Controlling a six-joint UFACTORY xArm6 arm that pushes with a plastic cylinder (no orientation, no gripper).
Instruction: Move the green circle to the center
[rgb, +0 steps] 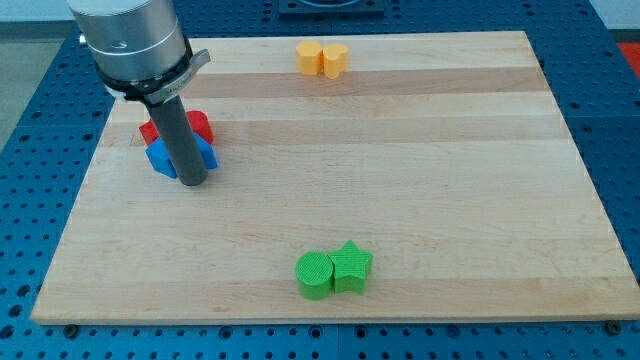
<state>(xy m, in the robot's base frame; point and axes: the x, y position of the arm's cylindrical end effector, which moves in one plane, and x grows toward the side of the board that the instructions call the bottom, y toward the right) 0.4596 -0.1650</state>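
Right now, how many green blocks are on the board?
2, touching, near the view's bottom: the green circle on the left, the green star on the right. My tip is far off, upper left.

A single camera looks down at a slant on the wooden board (400, 150) from beyond its bottom edge, facing the far edge at the view's top. It sits far enough back that nearly the whole board fits, with blue perforated table (610, 120) showing on every side. The arm's body (130, 40) enters at the top left, cropped by the frame.
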